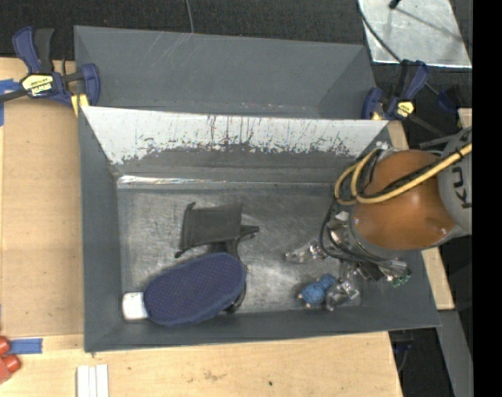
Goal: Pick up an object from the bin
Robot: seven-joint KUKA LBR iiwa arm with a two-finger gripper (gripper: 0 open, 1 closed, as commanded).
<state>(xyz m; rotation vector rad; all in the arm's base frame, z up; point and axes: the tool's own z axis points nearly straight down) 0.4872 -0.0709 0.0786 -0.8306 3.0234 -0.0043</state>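
Observation:
My gripper [350, 286] is low in the bin's front right corner, beneath the arm's orange cover. Right beside it, on its left, lies a small blue thing [317, 292] on the bin floor, touching or nearly touching the gripper. A small silvery, crumpled thing [303, 255] lies just above that, left of the gripper. Whether anything sits inside the gripper is hidden.
A large dark-blue oval pad [194, 288] with a white end [135, 306] lies at the front left. Behind it rests a flat black piece [211, 224]. The bin's sloping walls close in on the right and front near the gripper.

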